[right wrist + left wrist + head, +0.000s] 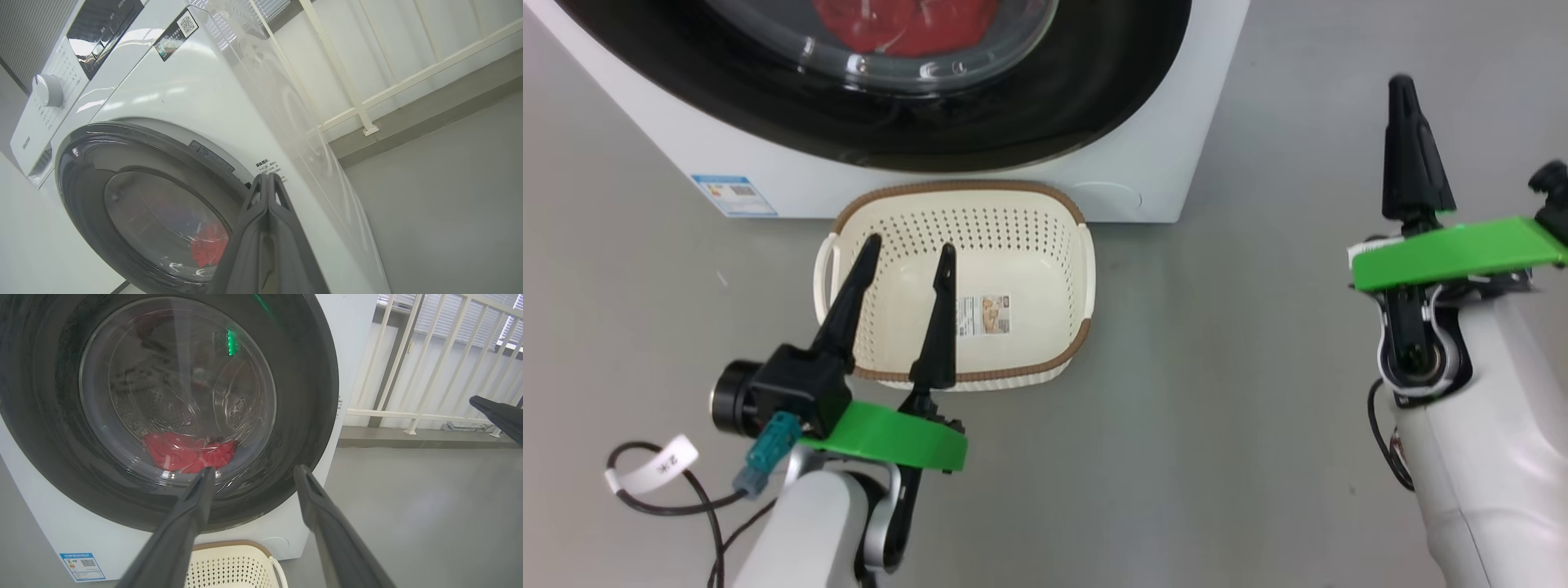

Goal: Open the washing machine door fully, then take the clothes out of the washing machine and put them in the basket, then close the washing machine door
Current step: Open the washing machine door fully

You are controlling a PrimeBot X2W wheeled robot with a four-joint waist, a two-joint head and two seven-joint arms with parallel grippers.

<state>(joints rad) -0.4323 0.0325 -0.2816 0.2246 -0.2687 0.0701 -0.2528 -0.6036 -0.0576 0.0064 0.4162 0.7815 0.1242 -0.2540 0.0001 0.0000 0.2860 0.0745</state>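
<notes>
The white washing machine (1152, 122) stands at the top of the head view with its round black-rimmed door (171, 412) closed against its front. Red clothes (190, 454) lie low in the drum behind the glass. The cream basket (964, 245) sits on the floor in front of the machine and holds nothing. My left gripper (907, 249) hovers open over the basket, fingers pointing toward the door. My right gripper (1403, 86) is off to the right of the machine, its fingers pressed together on nothing; the right wrist view has the fingertips (267, 179) pointing at the machine's front corner.
Grey floor spreads around the machine and basket. A white railing (412, 375) runs behind and to the right of the machine. A control panel with a dial (47, 90) sits at the machine's top. A black cable (694, 498) trails near my left arm.
</notes>
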